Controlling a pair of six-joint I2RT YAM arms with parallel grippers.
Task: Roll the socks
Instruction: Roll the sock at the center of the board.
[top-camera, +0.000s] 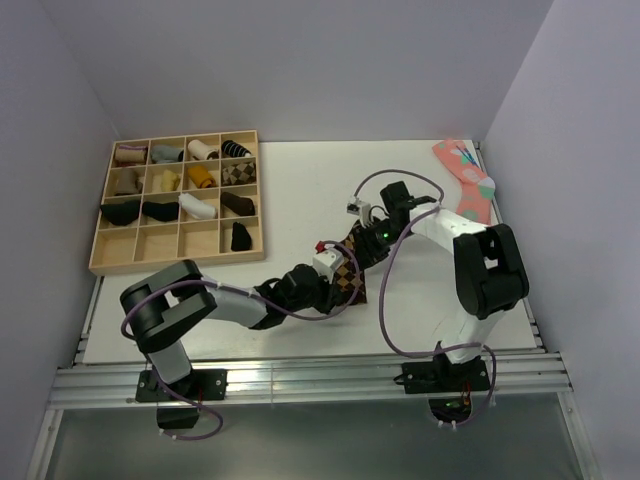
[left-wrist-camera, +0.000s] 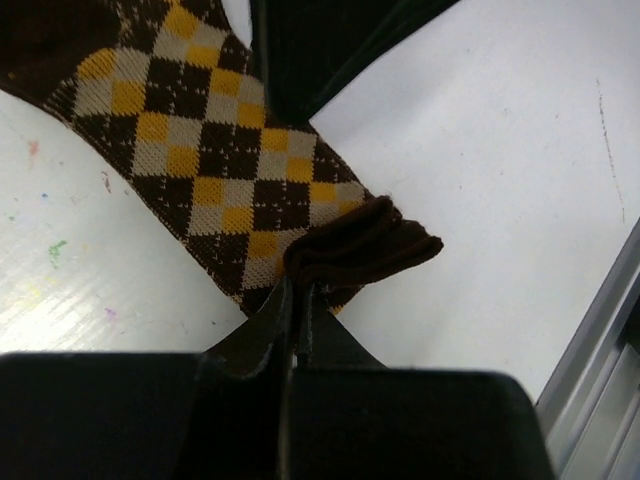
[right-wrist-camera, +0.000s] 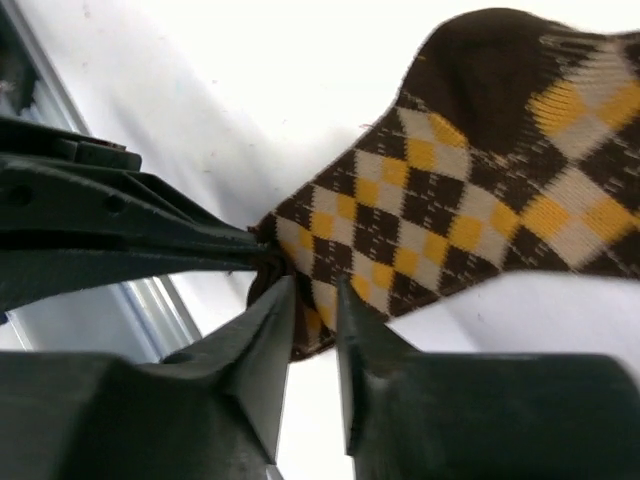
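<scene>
Two grippers meet over one dark brown argyle sock (top-camera: 350, 272) on the white table (top-camera: 300, 180).

The left gripper (left-wrist-camera: 298, 290) is fully closed, its jaws pinching a bunched fold of plain brown knit at the sock's end. From those jaws the diamond-patterned length (left-wrist-camera: 200, 150) runs away flat on the table, ahead of the fingertips and off to their left. A short tongue of dark fabric sticks out just to the right of the tips.

The right gripper (right-wrist-camera: 312, 290) comes at the same end of the sock from the opposite side. Its jaws stand a little apart and straddle the sock's edge. A lip of patterned fabric (right-wrist-camera: 450, 200) dips into the narrow gap between the tips, and bare table shows through the gap below it. No firm grip is evident. The rest of the sock fans out ahead of these jaws and to their right, with its plain brown heel partway along. The left gripper's closed tips (right-wrist-camera: 262, 255) hold the knit just to the left of the right gripper's near finger, almost touching it.

From the overhead camera, the left gripper (top-camera: 335, 290) and right gripper (top-camera: 362, 250) crowd the sock from either side. Well beyond the jaws, a pink sock (top-camera: 465, 180) lies at the far right corner, and a wooden compartment tray (top-camera: 170, 265) of rolled socks sits far left.
</scene>
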